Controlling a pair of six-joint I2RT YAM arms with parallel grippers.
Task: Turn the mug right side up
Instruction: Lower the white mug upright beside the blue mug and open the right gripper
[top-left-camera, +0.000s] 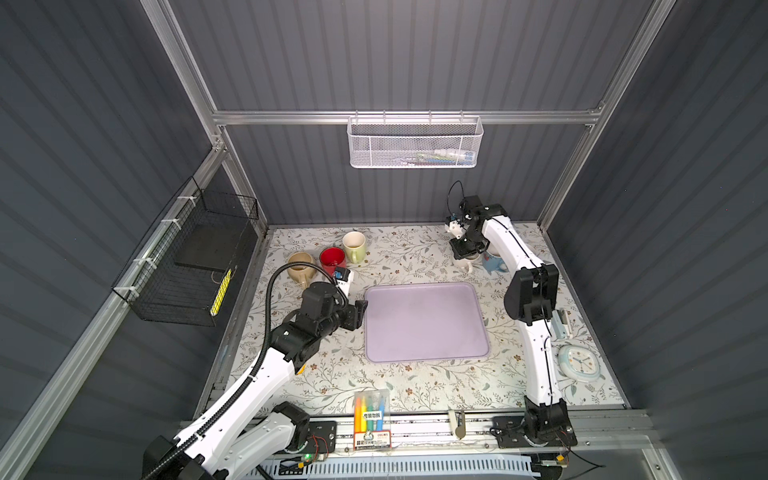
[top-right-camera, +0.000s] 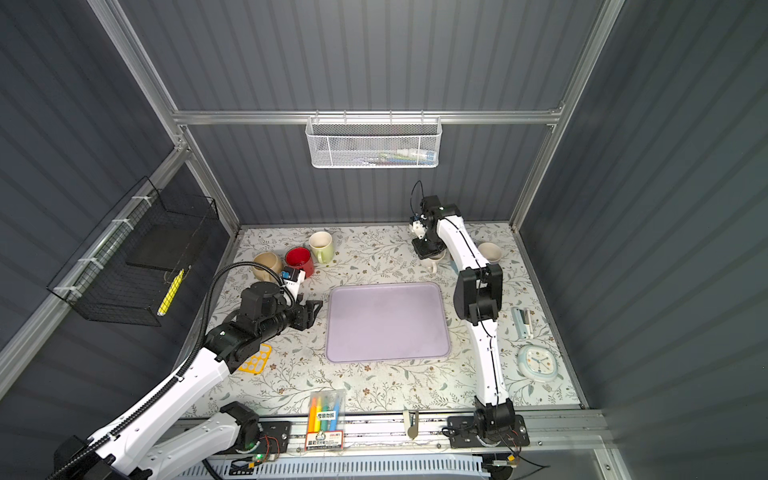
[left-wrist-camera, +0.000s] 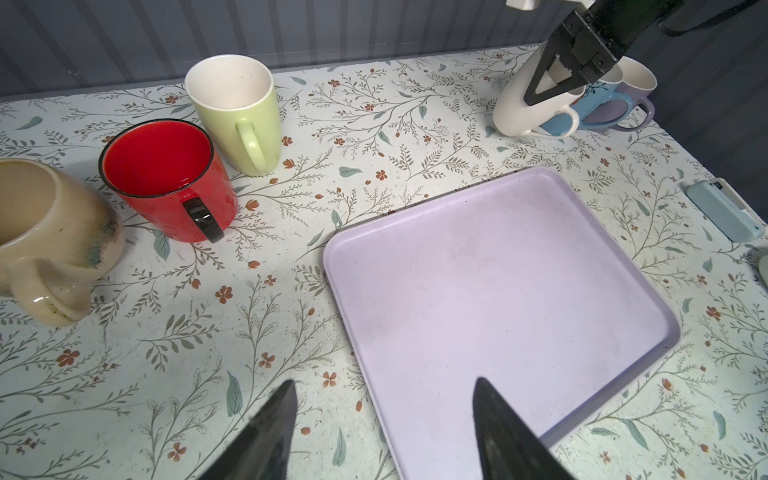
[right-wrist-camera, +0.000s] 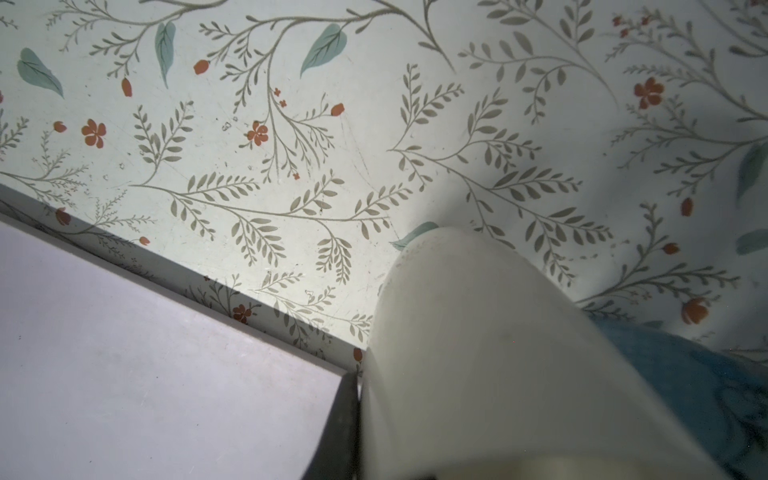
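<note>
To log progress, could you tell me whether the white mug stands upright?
Tilted, not upright: the white mug leans in the left wrist view, mouth uppermost, rim clamped by the right gripper.

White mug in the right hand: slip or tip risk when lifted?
Likely rigid, breakable: the white mug looks glazed ceramic. Probably slippery: the right hand pinches just its rim. It leans, so may tip onto the blue mug if released.

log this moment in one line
right pincer: shut on white mug, mug tilted | left pincer: open, empty, at lilac tray edge
</note>
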